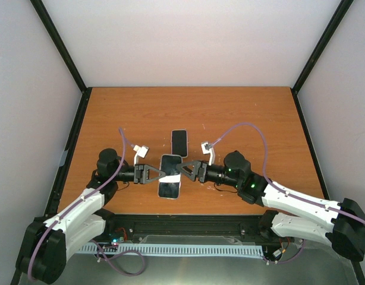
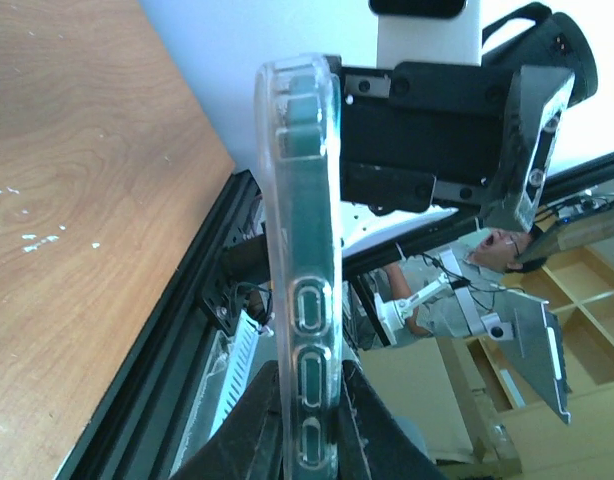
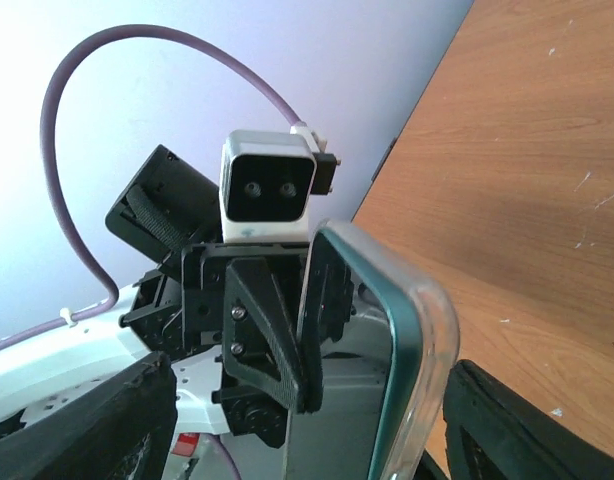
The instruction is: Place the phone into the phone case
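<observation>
**Entry: phone-and-case assembly, held.** Left gripper [image 2: 307, 395]: black wedge-shaped fingers, closed on the nearest long edge of the case [image 2: 271, 200] and pinching it across its thickness. Case: a clear, glossy, pliant-looking bumper with rounded corners and moulded oval button covers along the side. Phone [image 2: 312, 220]: a teal-edged slab sitting inside the case rim as far as the edge-on views show; whether every corner is seated cannot be told. At the far edge from this hand is the right gripper [image 1: 187, 170], its jaws standing apart on either side of the case and not clamping it. Beyond both hands a dark slab [image 1: 179, 142] with a pale rim lies flat, well apart from the held case. Table [image 1: 248, 119]: orange wood grain, matt, lightly flecked. Hazards, as judged:
- The load probably hangs on one narrow pinch over slick plastic, so it may pivot or slide out.
- The soft rim may flex under that pinch and let a phone corner spring free.
- A right jaw closing off-centre could lever the phone out.
</observation>
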Motion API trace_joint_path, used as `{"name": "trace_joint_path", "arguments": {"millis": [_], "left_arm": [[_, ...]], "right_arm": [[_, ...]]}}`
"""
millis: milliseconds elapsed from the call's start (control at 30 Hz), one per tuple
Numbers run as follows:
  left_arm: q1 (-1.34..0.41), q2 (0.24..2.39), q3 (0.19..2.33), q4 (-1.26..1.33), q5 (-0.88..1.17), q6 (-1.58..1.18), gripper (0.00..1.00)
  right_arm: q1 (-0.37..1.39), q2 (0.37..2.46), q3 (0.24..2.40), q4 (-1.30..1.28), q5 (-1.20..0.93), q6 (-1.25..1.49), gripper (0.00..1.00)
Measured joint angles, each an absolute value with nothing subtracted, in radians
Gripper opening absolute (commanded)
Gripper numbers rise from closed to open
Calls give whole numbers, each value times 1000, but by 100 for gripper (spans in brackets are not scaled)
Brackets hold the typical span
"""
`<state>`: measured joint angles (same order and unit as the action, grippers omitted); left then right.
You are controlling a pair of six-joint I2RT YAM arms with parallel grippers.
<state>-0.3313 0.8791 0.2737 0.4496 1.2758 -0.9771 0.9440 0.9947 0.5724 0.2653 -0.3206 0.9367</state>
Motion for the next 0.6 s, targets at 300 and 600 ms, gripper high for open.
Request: {"name": "trace_joint_path", "arguments": {"millis": [300, 600], "left_arm": [[-336, 879, 274, 473, 1317, -987, 0], [-340, 945, 379, 200, 1289, -812, 0]], "right_arm": [[943, 1067, 651, 215, -310, 900, 39], [920, 1075, 660, 146, -250, 898, 3]]}}
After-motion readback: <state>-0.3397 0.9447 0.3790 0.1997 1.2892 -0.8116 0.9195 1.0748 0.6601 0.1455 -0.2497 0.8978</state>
